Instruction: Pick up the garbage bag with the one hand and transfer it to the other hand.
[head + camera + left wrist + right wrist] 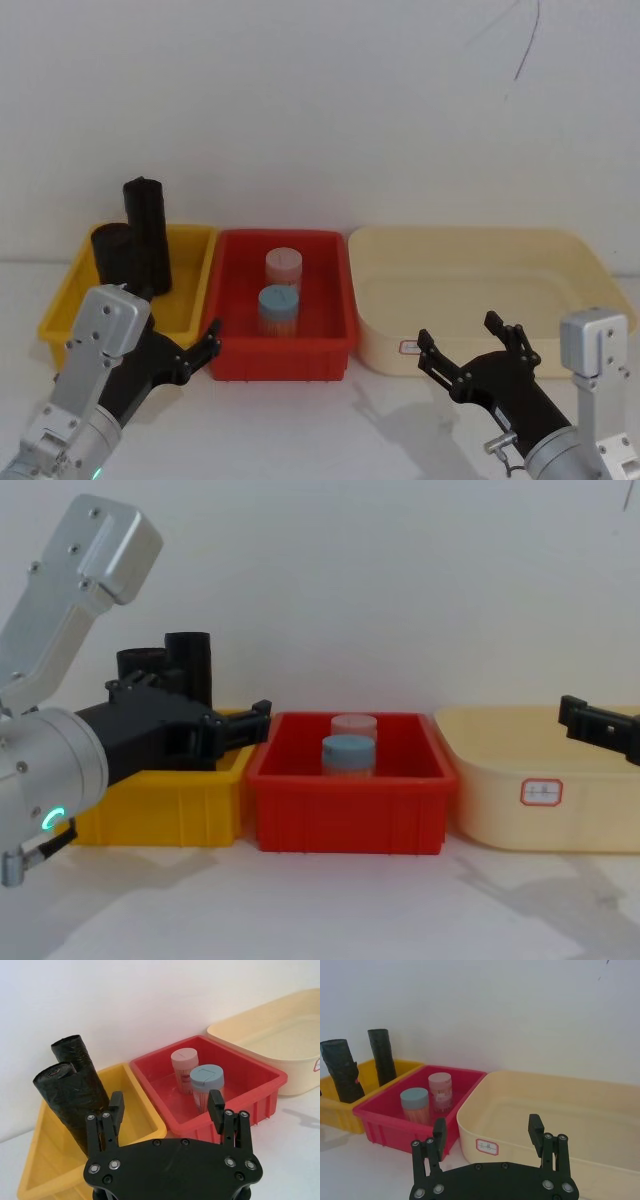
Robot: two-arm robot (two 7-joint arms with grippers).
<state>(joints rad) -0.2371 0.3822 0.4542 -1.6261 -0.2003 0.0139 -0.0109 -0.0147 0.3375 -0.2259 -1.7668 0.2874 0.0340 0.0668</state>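
White tabletop (320, 425), white wall (300, 100) behind; my left claw (166, 1106) and right claw (459, 332) hover spread near its front edge.

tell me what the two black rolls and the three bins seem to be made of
Thick wrinkled black roll: thin plastic film, probably bags; creased, slightly glossy surface catching light.
Taller black roll: likely plastic film too; looks smoother and more matte.
Yellow bin, red bin, cream tub: seemingly rigid moulded plastic; even colour, rounded rims, soft sheen.
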